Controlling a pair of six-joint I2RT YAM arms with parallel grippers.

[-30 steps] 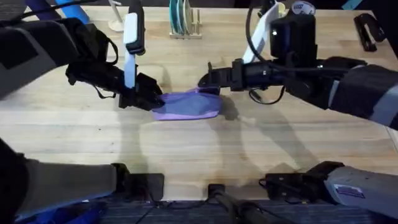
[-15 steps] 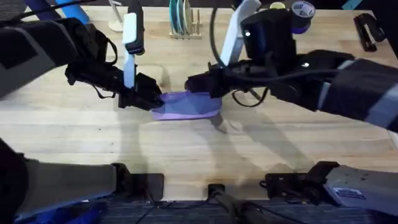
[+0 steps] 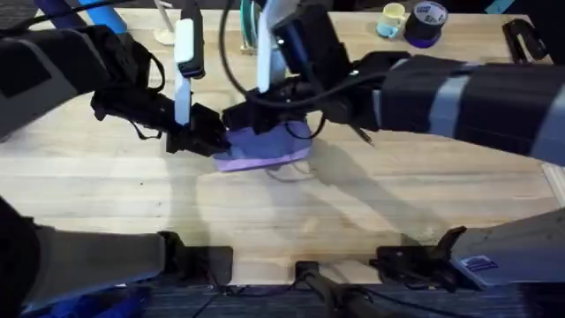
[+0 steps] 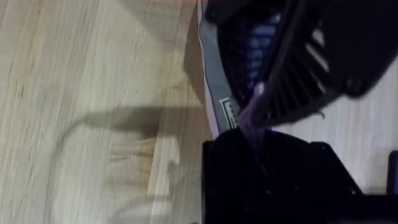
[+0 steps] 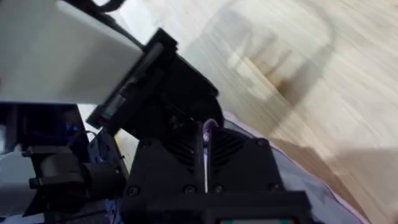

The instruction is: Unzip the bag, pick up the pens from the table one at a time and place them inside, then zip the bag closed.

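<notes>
The lavender bag [image 3: 275,147] lies on the wooden table [image 3: 291,216] left of centre. My left gripper [image 3: 212,140] is shut on the bag's left end, and the left wrist view shows a fold of purple fabric [image 4: 247,118] pinched at its fingertips. My right gripper [image 3: 232,117] has reached across to that same left end. It is shut on the small lavender zipper pull [image 5: 209,127], with the bag's fabric [image 5: 298,180] just beside it. The pens are hidden or out of view.
Along the far edge stand a dish rack with plates [image 3: 256,31], a mug [image 3: 391,18], a purple tape roll [image 3: 425,22] and a black stapler [image 3: 521,42]. Bare wood lies in front of the bag and to its right.
My right gripper has travelled left along the top of the bag, from its right end to its left end beside the left gripper. The left gripper and the bag have stayed put.
</notes>
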